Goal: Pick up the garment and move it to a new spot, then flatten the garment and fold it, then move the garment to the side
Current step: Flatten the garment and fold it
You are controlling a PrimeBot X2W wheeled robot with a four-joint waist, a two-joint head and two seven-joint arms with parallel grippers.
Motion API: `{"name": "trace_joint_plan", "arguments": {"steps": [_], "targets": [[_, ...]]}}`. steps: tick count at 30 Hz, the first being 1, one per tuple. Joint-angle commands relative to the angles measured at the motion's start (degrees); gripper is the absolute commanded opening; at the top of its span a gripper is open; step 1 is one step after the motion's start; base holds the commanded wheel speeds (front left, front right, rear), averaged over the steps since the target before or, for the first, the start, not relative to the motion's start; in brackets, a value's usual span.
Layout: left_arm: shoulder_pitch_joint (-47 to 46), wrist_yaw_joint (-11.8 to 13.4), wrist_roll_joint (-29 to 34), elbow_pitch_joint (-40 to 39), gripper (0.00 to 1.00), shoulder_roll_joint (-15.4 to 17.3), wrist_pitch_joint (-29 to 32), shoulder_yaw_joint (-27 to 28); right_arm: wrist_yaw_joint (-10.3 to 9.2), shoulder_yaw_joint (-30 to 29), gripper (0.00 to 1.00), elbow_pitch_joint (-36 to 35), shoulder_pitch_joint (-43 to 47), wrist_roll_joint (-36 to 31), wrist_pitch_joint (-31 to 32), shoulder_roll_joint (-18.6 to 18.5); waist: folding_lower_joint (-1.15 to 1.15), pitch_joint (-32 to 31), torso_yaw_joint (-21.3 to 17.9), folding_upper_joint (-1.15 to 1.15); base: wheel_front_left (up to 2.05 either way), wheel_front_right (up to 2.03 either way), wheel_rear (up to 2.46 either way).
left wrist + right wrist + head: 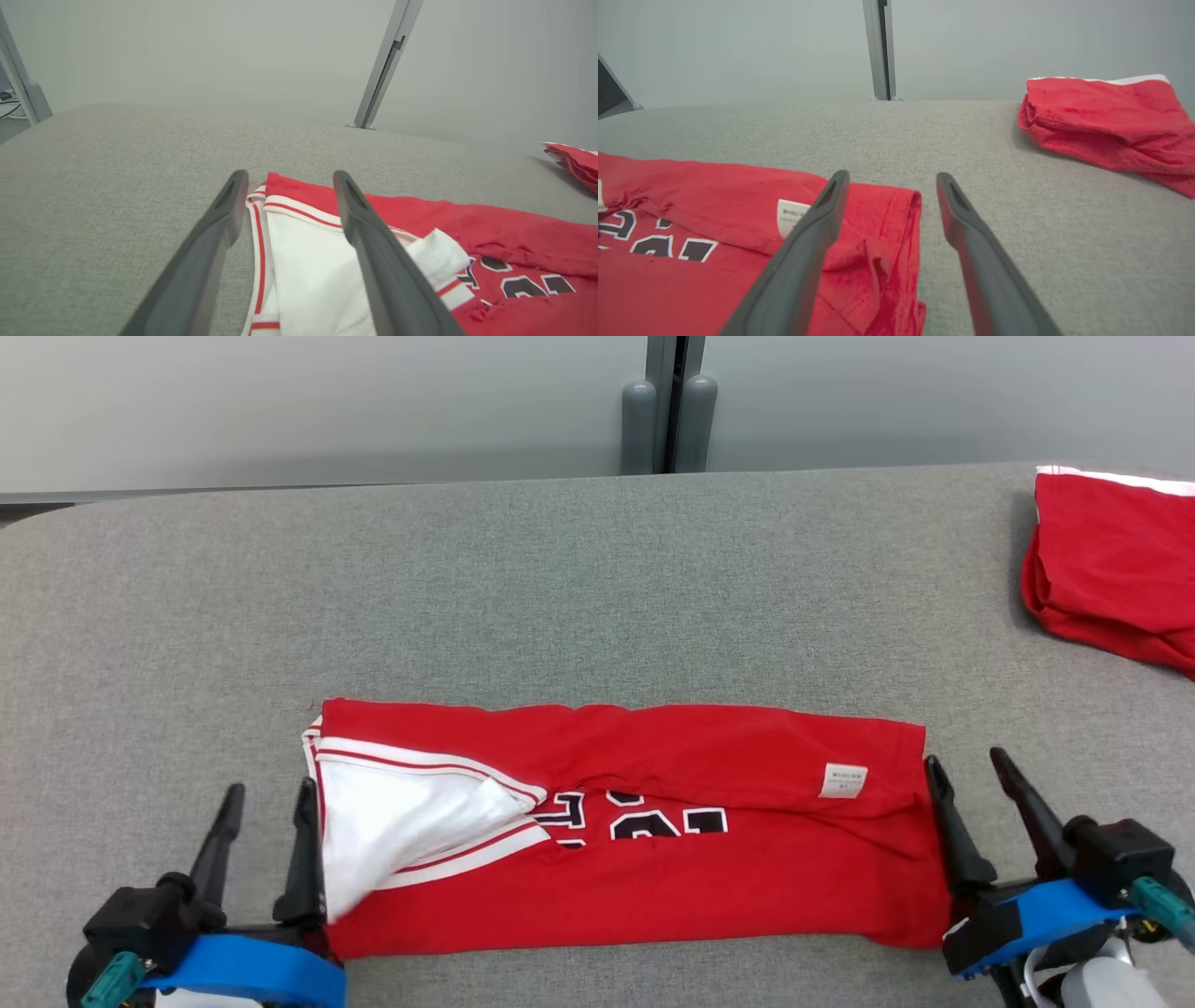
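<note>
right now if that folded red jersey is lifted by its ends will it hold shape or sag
Probably floppy: the red jersey shows soft wrinkles and a turned-back white flap, so lifted by its ends its middle would likely sag. Its layers lie flat, so probably thin and light. Pushed across the grey fabric tabletop, it would more likely bunch than slide.

light: bright, even | shadows: soft, faint | head view: sharp | wrist views: near fingers (pixel 196 261) blurred
</note>
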Motion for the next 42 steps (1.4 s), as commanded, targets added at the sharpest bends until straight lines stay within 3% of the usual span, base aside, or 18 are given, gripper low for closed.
{"name": "trace_joint_plan", "arguments": {"steps": [1, 7, 15, 25, 26, 27, 28, 32, 42], "targets": [[0.33, -0.08, 2.6, -0.95, 1.0, -1.71, -0.23, 3.2, 0.01, -0.67, 1.0, -1.9, 0.24, 0.4, -0.28, -0.36, 0.0, 0.06, -0.06, 0.0, 0.0, 0.0, 0.0], [1.47, -1.37, 9.79, -3.18, 1.0, -7.01, -0.23, 12.38, 0.01, -1.63, 1.0, -0.01, -1.75, -0.5, 0.39, -0.68, 0.0, 0.22, -0.05, 0.0, 0.0, 0.0, 0.0], [1.79, -6.01, 20.3, -1.56, 1.0, -14.29, -0.23, 21.82, 0.01, -1.72, 1.0, 9.42, -5.34, -1.64, 4.19, 1.27, 0.0, 0.99, 0.6, 0.0, 0.0, 0.0, 0.0], [1.77, -8.54, 28.4, 1.64, 1.0, -17.29, -0.23, 26.41, 0.03, 0.95, 1.0, 18.98, -6.0, -1.08, 6.85, 3.36, 0.0, 1.63, 0.74, 0.0, 0.0, 0.0, 0.0], [1.61, -8.6, 28.72, 1.76, 1.0, -17.46, -0.23, 26.75, 0.03, 1.42, 0.73, 19.59, -6.03, -0.86, 7.27, 3.57, 0.0, 1.63, 0.77, 0.0, 0.0, 0.0, 0.0], [1.53, -8.72, 29.1, 1.88, 1.0, -17.58, -0.23, 26.92, 0.09, 2.07, 0.25, 20.03, -6.22, -0.48, 7.43, 3.82, 0.0, 1.64, 0.77, 0.0, 0.0, 0.0, 0.0], [1.37, -8.94, 29.29, 2.08, 1.0, -17.71, -0.23, 27.13, 0.1, 2.48, 0.0, 20.2, -6.45, 0.16, 6.99, 4.12, 0.0, 1.61, 0.8, 0.0, 0.0, 0.0, 0.0], [1.09, -9.35, 30.49, 2.59, 1.0, -17.93, -0.23, 28.24, 0.02, 2.14, 0.0, 20.16, -7.75, 1.92, 5.09, 3.14, 0.0, 1.19, 0.63, 0.0, 0.0, 0.0, 0.0], [2.68, -9.34, 32.12, 2.35, 1.0, -18.3, -0.23, 29.23, -0.03, -7.63, 0.0, 20.59, -8.51, 3.59, 3.78, -5.13, 0.0, -0.94, -0.59, 0.0, 0.0, 0.0, 0.0]]}}
